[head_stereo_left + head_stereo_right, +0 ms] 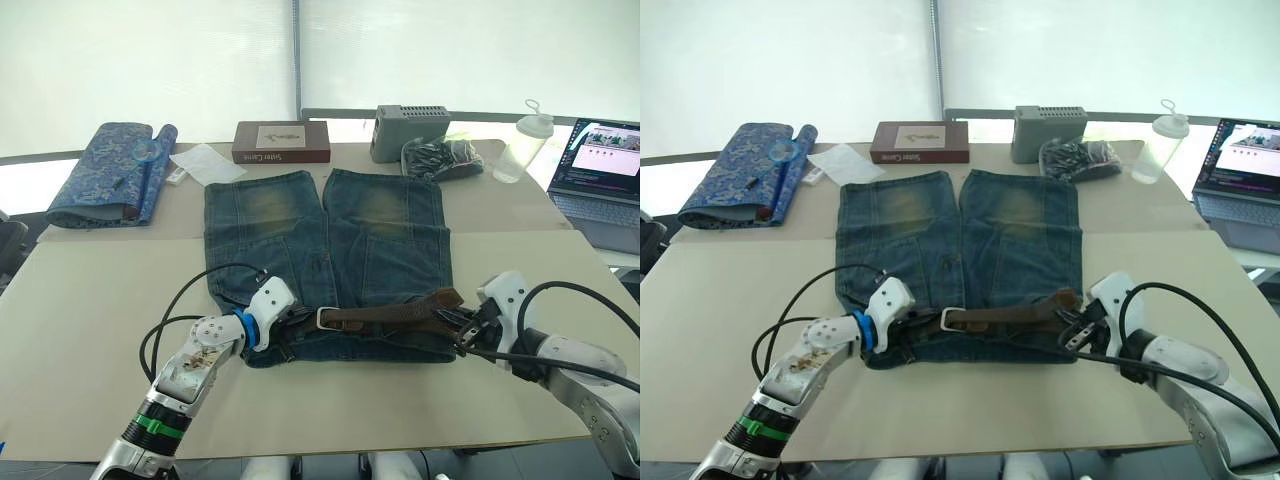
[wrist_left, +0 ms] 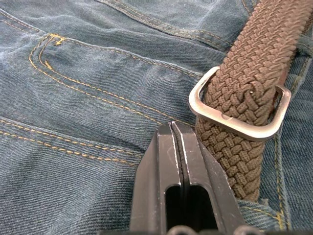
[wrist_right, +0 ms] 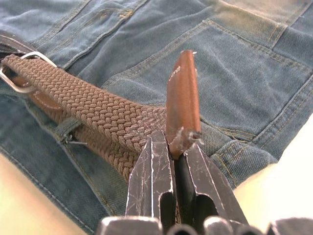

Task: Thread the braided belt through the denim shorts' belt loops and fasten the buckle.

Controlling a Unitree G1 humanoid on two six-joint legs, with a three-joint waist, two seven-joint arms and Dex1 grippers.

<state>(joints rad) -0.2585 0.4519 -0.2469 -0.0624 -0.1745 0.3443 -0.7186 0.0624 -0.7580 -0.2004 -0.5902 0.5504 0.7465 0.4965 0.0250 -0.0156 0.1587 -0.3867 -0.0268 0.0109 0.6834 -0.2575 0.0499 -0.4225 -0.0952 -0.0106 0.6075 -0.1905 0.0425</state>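
While right end effector [image 3: 168,147] pinched leather tip of braided belt [image 1: 395,315] at waistband's right end, left end effector [image 2: 180,142] sat closed beside buckle [image 2: 239,110], gripping nothing visible. Denim shorts [image 1: 325,240] lay flat mid-surface, waistband nearest robot, belt across it, strap already through buckle. Judged step: snugging fastening; pull tip level, slowly, left steadying buckle. Count: one belt, one buckle, one shorts, two end effectors.

White lettering on the brown box [image 1: 281,142] spine — too small to read.
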